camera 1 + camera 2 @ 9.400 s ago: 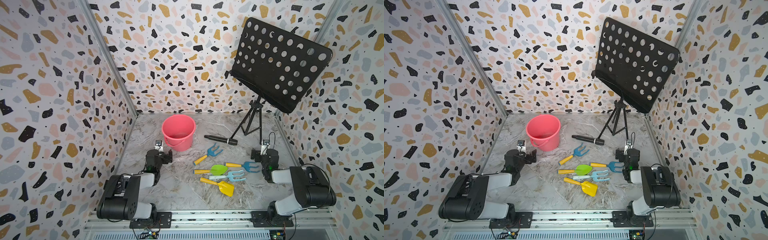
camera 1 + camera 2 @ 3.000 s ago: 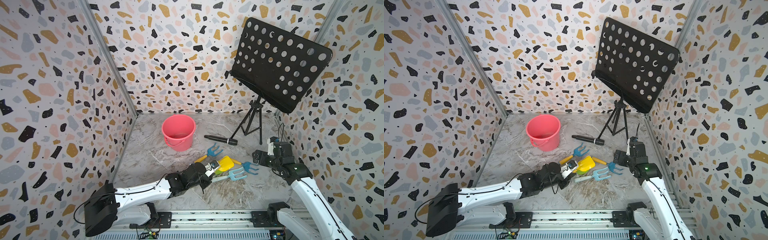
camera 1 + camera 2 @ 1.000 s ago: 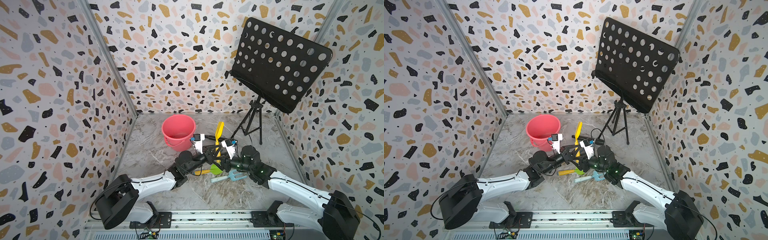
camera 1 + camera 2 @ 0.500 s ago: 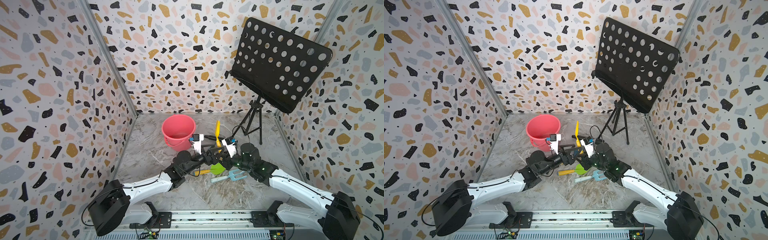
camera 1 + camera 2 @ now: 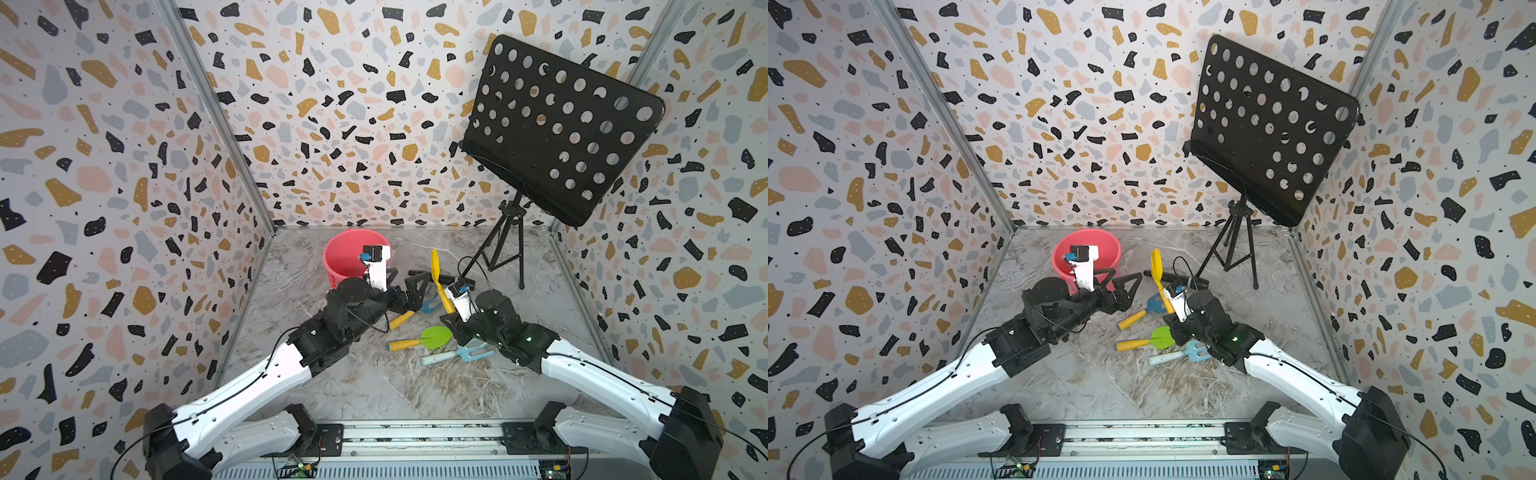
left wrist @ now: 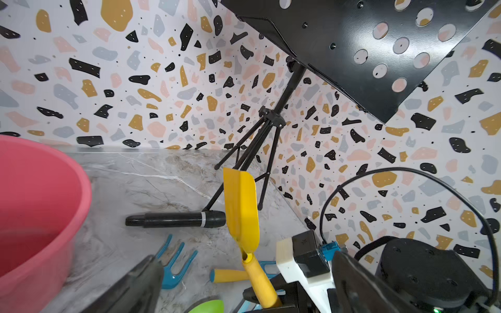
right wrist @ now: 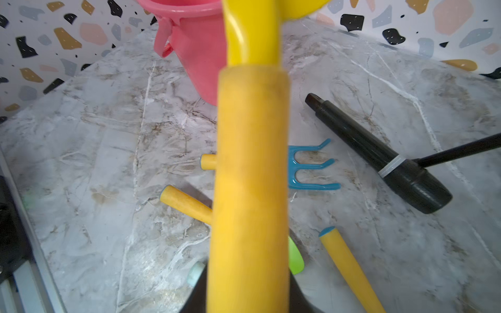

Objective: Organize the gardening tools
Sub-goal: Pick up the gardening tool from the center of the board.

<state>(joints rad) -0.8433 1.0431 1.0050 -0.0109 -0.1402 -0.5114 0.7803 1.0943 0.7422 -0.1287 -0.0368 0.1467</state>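
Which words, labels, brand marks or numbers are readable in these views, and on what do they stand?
None can be read.
The yellow shovel, pink bucket, black microphone and music stand show no print.
Any marking on the small circuit boards at the front rail is too small to read.

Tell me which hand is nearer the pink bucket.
Left. The left hand sits open just beside the pink bucket; the right hand is farther off, gripping the yellow shovel blade up.
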